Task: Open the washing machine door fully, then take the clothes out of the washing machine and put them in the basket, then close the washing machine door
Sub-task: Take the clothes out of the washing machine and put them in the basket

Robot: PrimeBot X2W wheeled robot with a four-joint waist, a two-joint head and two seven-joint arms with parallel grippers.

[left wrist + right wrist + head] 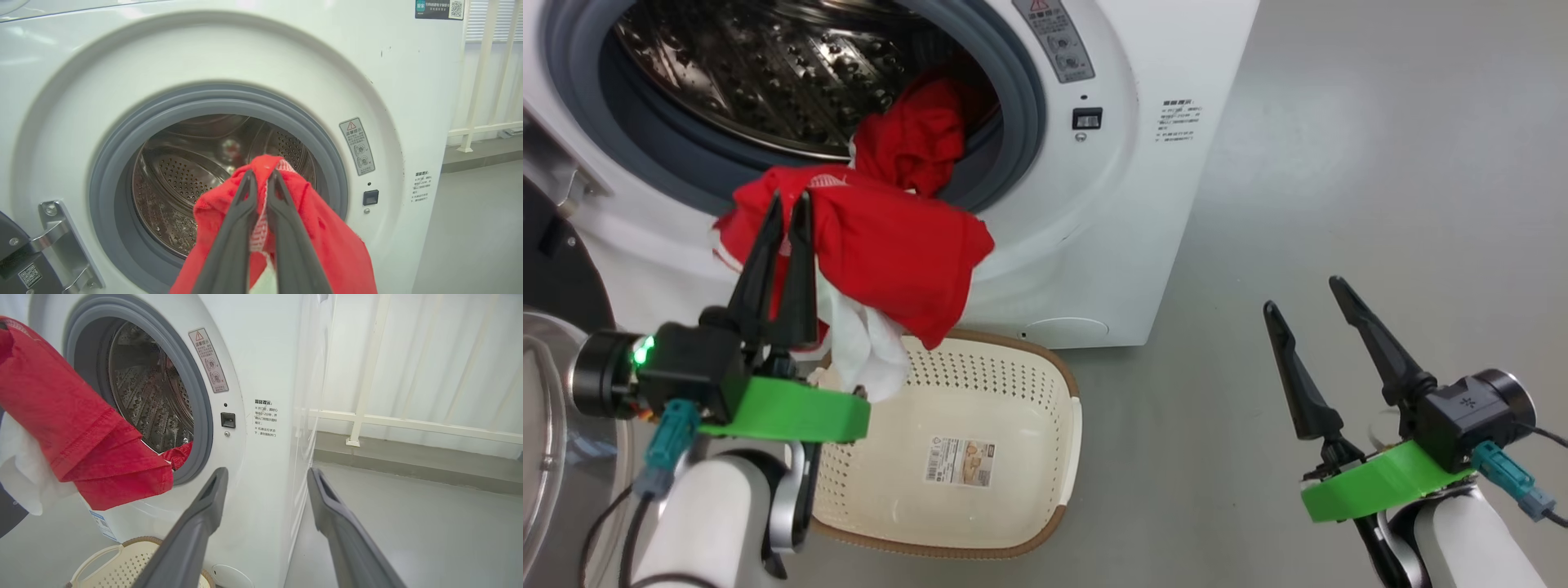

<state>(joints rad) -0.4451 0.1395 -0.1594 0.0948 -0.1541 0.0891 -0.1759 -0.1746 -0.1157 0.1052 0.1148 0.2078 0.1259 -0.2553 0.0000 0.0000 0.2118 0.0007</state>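
My left gripper (788, 204) is shut on a red garment with white trim (890, 253), which hangs in front of the washing machine (1143, 204) opening and above the basket (1062, 425). In the left wrist view the fingers (241, 228) pinch the red cloth (327, 241) before the steel drum (184, 175). More red clothes (915, 139) lie at the drum's lip. The washing machine door (556, 269) stands swung open at the left edge. My right gripper (1303, 294) is open over bare floor to the right, holding nothing. The right wrist view shows the hanging garment (73, 433) and basket (122, 559).
The cream basket sits on the grey floor (1380, 163) right in front of the machine, with a paper label (960, 461) on its bottom. A white railing (367, 416) and wall stand beyond the machine's right side.
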